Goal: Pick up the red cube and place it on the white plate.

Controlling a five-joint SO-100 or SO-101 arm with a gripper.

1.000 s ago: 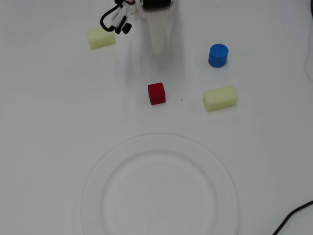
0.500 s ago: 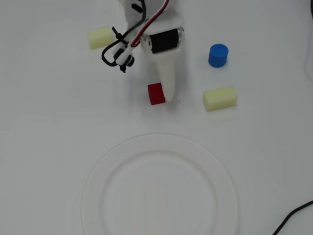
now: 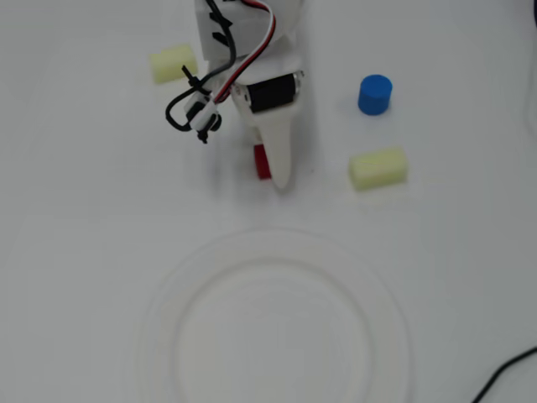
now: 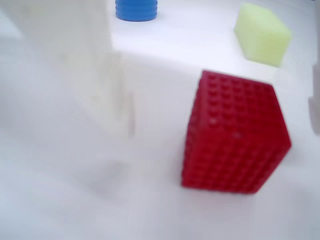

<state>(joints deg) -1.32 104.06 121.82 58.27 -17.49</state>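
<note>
White plate [image 3: 168, 277] lies empty, well below the work. Gripper [image 3: 270, 164] sits over the red cube [image 4: 234, 132], which rests on the table – nothing held; it is partly open and closing. Risk: the white finger [image 4: 85, 65] nudges the cube aside – off-centre closure.

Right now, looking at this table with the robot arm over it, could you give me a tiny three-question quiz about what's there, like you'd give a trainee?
1. True or false: the red cube already lies on the plate.
2. In the overhead view, which thing is nearest the blue cylinder? A) a yellow block B) the plate C) the black cable
3. Fill in: the pincer partly covers the ___ cube from above.

Key: 1 false, it sits on the table beside the plate; 2 A; 3 red.
</note>
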